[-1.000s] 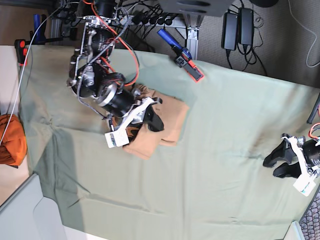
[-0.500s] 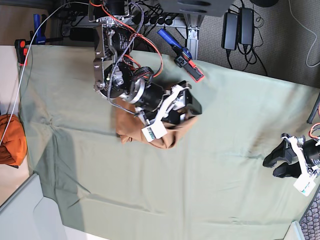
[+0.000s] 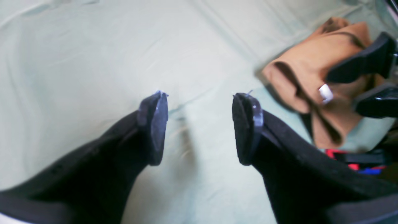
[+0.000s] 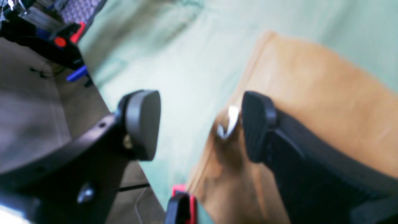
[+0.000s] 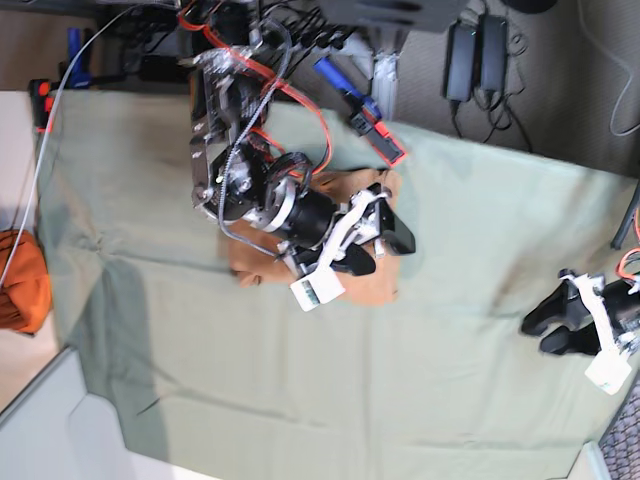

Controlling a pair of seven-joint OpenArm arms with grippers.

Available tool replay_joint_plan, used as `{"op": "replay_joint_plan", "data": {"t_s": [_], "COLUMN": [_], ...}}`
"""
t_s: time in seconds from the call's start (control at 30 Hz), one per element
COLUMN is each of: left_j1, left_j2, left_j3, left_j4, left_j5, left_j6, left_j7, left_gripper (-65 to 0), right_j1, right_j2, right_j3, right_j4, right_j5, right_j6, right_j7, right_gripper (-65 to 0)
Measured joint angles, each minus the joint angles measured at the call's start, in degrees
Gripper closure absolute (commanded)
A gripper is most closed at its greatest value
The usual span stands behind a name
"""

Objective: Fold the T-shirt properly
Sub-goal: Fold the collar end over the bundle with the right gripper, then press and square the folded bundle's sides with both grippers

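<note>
In the base view, I see that my right gripper (image 5: 382, 248) has moved further to the picture's right than half a second ago, and it now sits over the far edge of the T-shirt (image 5: 372, 285). Before, the shirt showed as a loose lump below the arm; now only a flatter folded piece shows on the green cloth (image 5: 460, 380), mostly hidden under the arm. The jaws stand apart and I see no fabric between them. My left gripper (image 5: 552, 328) has shifted only a little; it stays low at the right edge, well apart from the shirt, with the jaws apart. A darker orange bundle (image 5: 22, 280) lies at the left edge, off the green cloth. A blue and red tool (image 5: 362, 112) lies at the top edge of the green cloth, near the shirt. No container shows in any view.

In the left wrist view, the left gripper (image 3: 199, 124) is about half open with only bare green cloth (image 3: 93, 62) between the fingers. The T-shirt (image 3: 307, 81) lies far away at the upper right, folded, with its small white tag (image 3: 325, 93) showing, and the other arm's black fingers (image 3: 360, 67) are over it.

In the right wrist view, the picture is blurred. The right gripper (image 4: 200, 127) is open and holds nothing. One finger (image 4: 258, 127) is over the T-shirt (image 4: 326, 93), close to the white tag (image 4: 229, 123); whether it touches the fabric I cannot tell.
</note>
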Motion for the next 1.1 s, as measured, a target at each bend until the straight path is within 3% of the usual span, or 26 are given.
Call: {"op": "replay_joint_plan", "data": {"t_s": [0.03,0.1,0.13,0.17,0.3,0.53,0.83,0.93,1.1], "left_j1": [0.0,0.1,0.3,0.7,3.8,8.4,8.2,8.1,5.8], "left_j2": [0.0,0.1,0.2,0.2,1.2,9.2,14.8,16.9,18.3], "left_j3": [0.0,0.0,0.0,0.0,4.0,25.6,43.3,45.0,45.1], "left_j4": [0.1,1.1,2.4,4.2,13.3,17.6,15.3,12.9,7.0], "left_j5": [-1.8,-3.6,-4.1,-4.8,-3.1,23.0,42.4,47.3,48.6], "left_j6": [0.0,0.0,0.0,0.0,0.1,-0.2,-0.2,0.5,2.6], "left_j7": [0.9,2.3,2.1,2.0,0.4,-6.9,-12.3,-15.6,-18.1], "left_gripper": [-15.9,-4.2,-1.5,-0.8,0.0,0.0,0.0,0.0,0.0], "right_j1": [0.9,3.2,4.5,5.9,10.6,15.9,21.6,22.5,24.2], "right_j2": [0.0,0.0,-0.1,-0.1,0.2,4.5,7.3,7.3,7.6], "right_j3": [0.4,2.2,3.7,5.4,13.6,18.1,10.1,5.8,-0.1], "right_j4": [0.0,0.0,0.0,0.0,-0.2,-14.1,-31.2,-32.7,-32.7], "right_j5": [0.0,-0.1,-0.7,-2.1,-9.4,-9.7,-10.1,-10.2,-10.0], "right_j6": [0.0,0.0,0.0,0.0,0.0,0.0,0.0,0.0,0.0], "right_j7": [0.6,1.0,1.0,1.1,2.9,5.2,5.8,5.7,3.5], "right_gripper": [-33.7,-14.3,-2.2,0.0,0.0,0.0,0.0,0.0,0.0]}}
